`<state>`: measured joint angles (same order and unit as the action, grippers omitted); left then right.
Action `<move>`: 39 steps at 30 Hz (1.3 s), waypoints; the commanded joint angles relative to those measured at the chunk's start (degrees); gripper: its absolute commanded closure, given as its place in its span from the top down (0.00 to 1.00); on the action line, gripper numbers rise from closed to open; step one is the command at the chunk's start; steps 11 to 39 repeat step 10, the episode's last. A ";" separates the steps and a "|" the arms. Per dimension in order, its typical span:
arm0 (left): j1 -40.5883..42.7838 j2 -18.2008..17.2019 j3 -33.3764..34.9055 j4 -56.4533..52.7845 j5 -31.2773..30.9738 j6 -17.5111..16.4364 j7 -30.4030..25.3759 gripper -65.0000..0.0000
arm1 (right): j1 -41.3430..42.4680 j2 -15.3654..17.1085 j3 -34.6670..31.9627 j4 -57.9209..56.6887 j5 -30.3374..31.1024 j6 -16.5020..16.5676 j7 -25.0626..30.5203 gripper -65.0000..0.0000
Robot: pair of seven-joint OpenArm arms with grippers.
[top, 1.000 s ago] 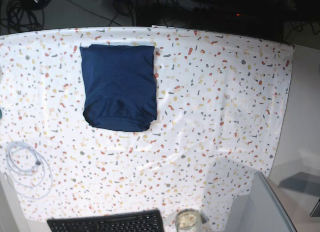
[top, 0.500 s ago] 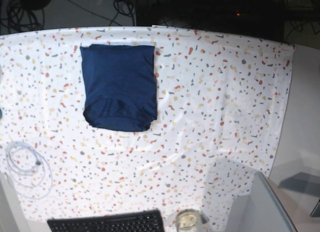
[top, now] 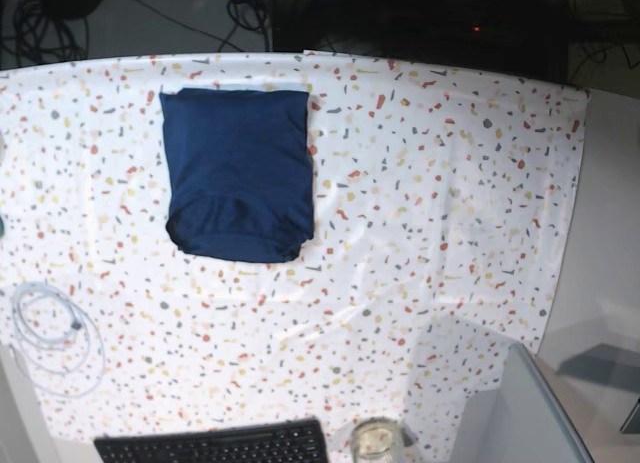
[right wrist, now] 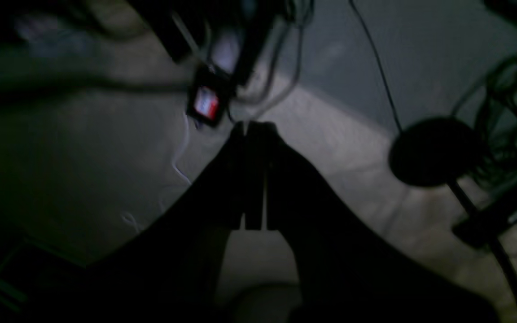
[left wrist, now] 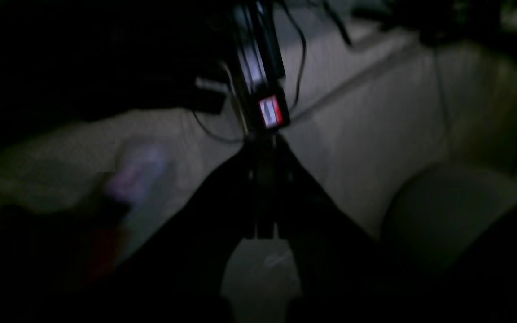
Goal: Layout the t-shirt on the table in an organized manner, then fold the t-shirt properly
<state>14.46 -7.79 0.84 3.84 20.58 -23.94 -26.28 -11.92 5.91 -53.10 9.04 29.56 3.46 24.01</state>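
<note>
The t-shirt [top: 238,173] is lying folded into a compact navy rectangle on the table [top: 450,203], toward the far-left part of the base view; its far edge is running straight and close to the table's far edge, while its near edge is rounding off slightly, with a faint ridge showing across the lower part where a layer is sitting underneath; neither arm is reaching over the cloth in the base view, and the fold is looking finished, as far as one can judge.

The left gripper [left wrist: 265,188] is appearing in its dim wrist view with jaws pressed together and nothing between them; the right gripper [right wrist: 251,175] is showing the same, jaws meeting and empty; both cameras are looking at cables and floor-like surfaces rather than at the table, so both arms seem to be still moving, well apart from the shirt.

Risks from here are looking small but real; if an arm were coming back across the table, a closed fingertip could be dragging the top layer and opening the fold; the rounded near edge is suggesting loose layers that could be slipping if nudged; the white cable [top: 50,333] coiled near the left edge and the keyboard [top: 215,445] and glass jar [top: 377,440] at the near edge are lying well apart from the shirt, so they are threatening little unless an arm is sweeping low.
</note>
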 commanded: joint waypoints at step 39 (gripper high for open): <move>-1.32 -0.52 -0.09 0.43 3.47 -0.19 -0.93 0.00 | 3.09 2.13 -0.13 -0.20 0.02 -0.26 0.47 0.01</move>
